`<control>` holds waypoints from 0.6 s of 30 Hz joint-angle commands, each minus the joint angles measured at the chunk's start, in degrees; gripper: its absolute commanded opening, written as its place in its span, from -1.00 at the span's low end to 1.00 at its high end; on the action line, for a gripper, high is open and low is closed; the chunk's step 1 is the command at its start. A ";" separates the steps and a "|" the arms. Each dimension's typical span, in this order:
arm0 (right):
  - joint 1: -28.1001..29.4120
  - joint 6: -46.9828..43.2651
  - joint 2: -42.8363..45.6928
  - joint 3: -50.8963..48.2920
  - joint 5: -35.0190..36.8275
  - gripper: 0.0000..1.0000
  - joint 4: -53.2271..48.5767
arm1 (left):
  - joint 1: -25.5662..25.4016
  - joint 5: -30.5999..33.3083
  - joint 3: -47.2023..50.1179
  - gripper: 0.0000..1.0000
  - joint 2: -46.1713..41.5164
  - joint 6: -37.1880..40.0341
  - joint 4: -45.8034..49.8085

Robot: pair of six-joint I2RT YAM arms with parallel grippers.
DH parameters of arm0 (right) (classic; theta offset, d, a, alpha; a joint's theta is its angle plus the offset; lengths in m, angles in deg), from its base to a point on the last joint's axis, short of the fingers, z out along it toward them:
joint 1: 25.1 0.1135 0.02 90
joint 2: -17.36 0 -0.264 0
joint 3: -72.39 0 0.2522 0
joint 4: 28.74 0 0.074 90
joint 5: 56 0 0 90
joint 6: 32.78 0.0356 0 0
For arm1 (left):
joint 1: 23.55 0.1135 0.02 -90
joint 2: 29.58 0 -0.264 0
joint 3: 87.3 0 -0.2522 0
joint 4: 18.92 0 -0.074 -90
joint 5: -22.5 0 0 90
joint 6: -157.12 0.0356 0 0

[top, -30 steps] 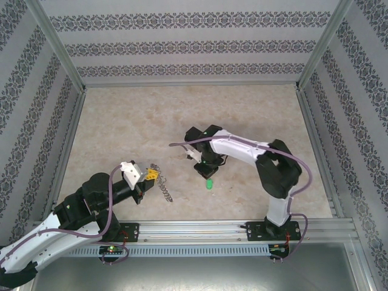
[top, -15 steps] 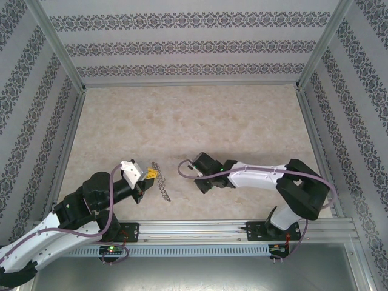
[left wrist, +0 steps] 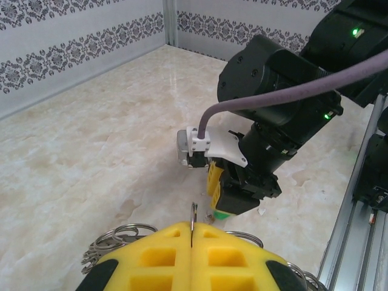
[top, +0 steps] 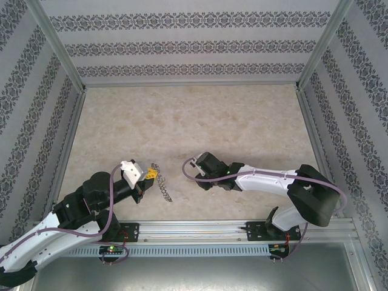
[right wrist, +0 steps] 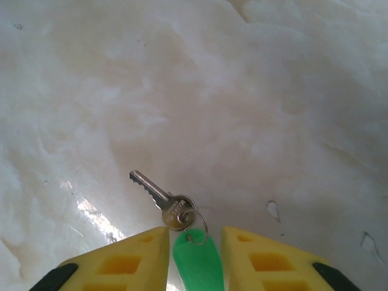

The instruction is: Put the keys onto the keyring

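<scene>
Two claws meet near the front edge of the table [top: 182,121].

Left: the left claw [top: 147,176] is fully closed, its yellow pads pinching the keyring [top: 162,185], as it was a second ago. In the left wrist view one thin loop stands upright out of the seam between the pads, and more wire loops hang on either side. The ring is thus presented edge-up toward the other arm.

Centre: the key [right wrist: 159,197], a silver blade joined by a small wire loop to a green head [right wrist: 197,260], lies flat on the table near the keyring, to its right. A second ago the green head showed in the overhead view; now the right wrist covers it there.

Right: the right arm [top: 267,179] has swung from a folded pose to a reach stretched leftward, keeping the right claw [right wrist: 194,233] low over the key. Its jaws, shut a moment ago, now stand partly open, with one yellow finger on each side of the green head. Whether the pads touch it cannot be told.

Judged from this, the pick of the key is about to begin. The jaws must close on the green head before the key's loop can be carried to the upright ring. Threading has not started.
</scene>
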 commanded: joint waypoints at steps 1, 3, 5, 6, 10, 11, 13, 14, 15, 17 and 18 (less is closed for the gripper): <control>-1.52 -0.99 0.74 7.00 -1.47 -0.38 -12.08 | -0.75 0.97 -2.11 -1.00 -0.58 0.36 -0.20; -4.13 -2.54 -1.66 12.96 -4.83 -0.36 -21.01 | -0.75 0.97 -2.13 -1.00 -0.75 0.30 -0.20; -6.54 -5.57 -5.04 19.10 -9.53 -0.34 -29.20 | -0.75 0.65 -2.04 -1.00 -0.91 0.22 -0.36; -7.75 -7.82 -7.20 22.45 -12.75 -0.32 -33.94 | -0.75 0.44 -1.97 -1.00 -0.97 0.16 -0.59; -10.13 -15.16 -17.10 33.61 -18.91 -0.26 -48.06 | -0.77 -0.16 -1.87 -1.00 -1.40 0.11 -0.82; -10.49 -16.42 -18.88 35.32 -20.32 -0.25 -49.82 | -0.75 -0.20 -1.88 -1.00 -1.58 0.20 -0.82; -11.12 -18.20 -22.20 38.72 -20.91 -0.20 -52.55 | -0.75 -0.18 -1.93 -1.00 -1.97 0.27 -0.91; -11.36 -19.13 -23.48 40.01 -21.55 -0.18 -53.68 | -0.75 -0.24 -1.97 -1.00 -2.10 0.32 -0.91; -11.44 -20.41 -24.92 41.48 -21.66 -0.17 -54.96 | -0.75 -0.31 -1.86 -1.00 -2.23 0.25 -0.91; -11.48 -22.30 -27.28 43.85 -21.55 -0.16 -56.54 | -0.75 -0.46 -1.85 -1.00 -2.25 0.21 -0.96; -11.64 -23.30 -28.39 45.10 -21.79 -0.16 -57.21 | -0.76 -0.52 -1.87 -1.00 -2.25 0.21 -0.99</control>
